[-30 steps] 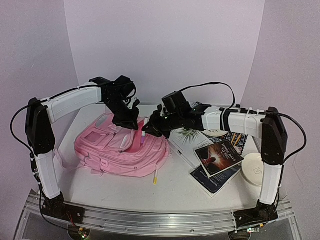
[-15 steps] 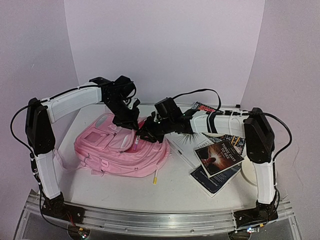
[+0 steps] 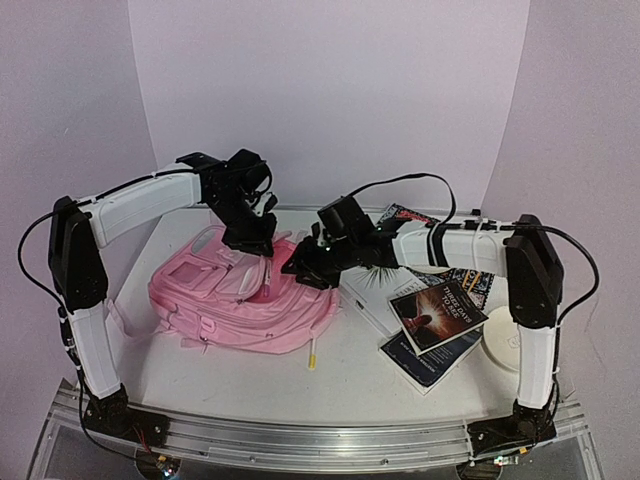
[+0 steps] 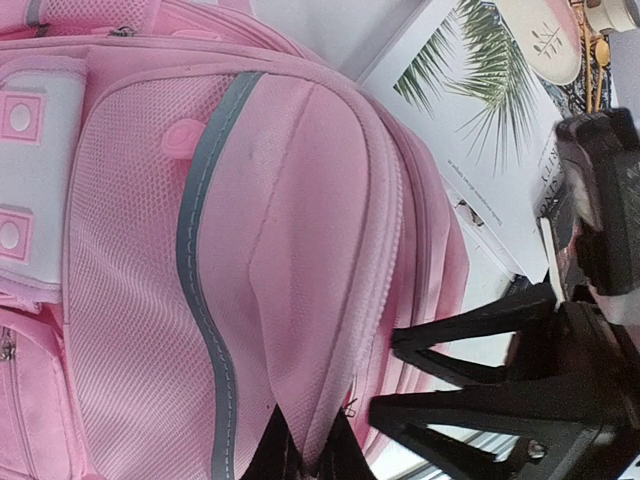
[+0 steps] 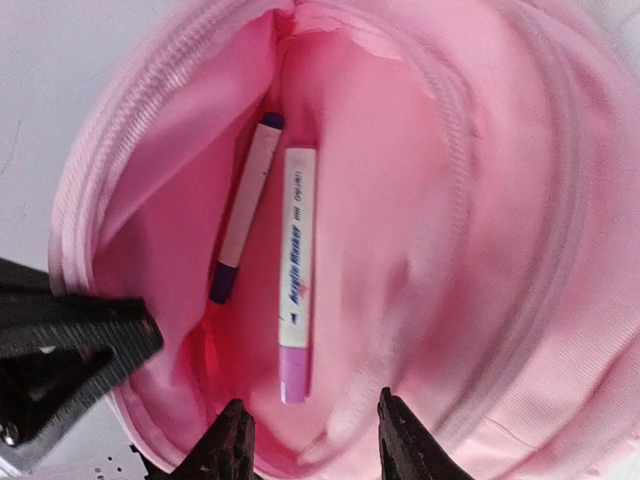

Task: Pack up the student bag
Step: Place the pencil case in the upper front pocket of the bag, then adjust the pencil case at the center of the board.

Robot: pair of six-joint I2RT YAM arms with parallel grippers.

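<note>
The student bag (image 3: pixel 225 300) lies flat on the table, pale pink, with one pocket held agape. My left gripper (image 3: pixel 256 243) is shut on the pocket's zip edge (image 4: pixel 345 330), its fingertips (image 4: pixel 305 452) pinching the fabric and lifting it. My right gripper (image 3: pixel 300 268) hovers at the pocket mouth, open and holding nothing (image 5: pixel 312 440). Inside the pocket lie a white acrylic marker with a pink cap (image 5: pixel 297 270) and a slimmer pen with purple ends (image 5: pixel 243 215). The right gripper's black fingers (image 4: pixel 470 335) show beside the bag in the left wrist view.
To the right of the bag lie a white book with a palm leaf (image 3: pixel 365 285), two dark books stacked (image 3: pixel 437 318) and a white round disc (image 3: pixel 507 340). A yellow pen (image 3: pixel 311 353) lies on the table just in front of the bag.
My right gripper has opened and let go of the pink-capped marker, which now lies inside the pocket. The left gripper has kept its hold on the pocket edge.
</note>
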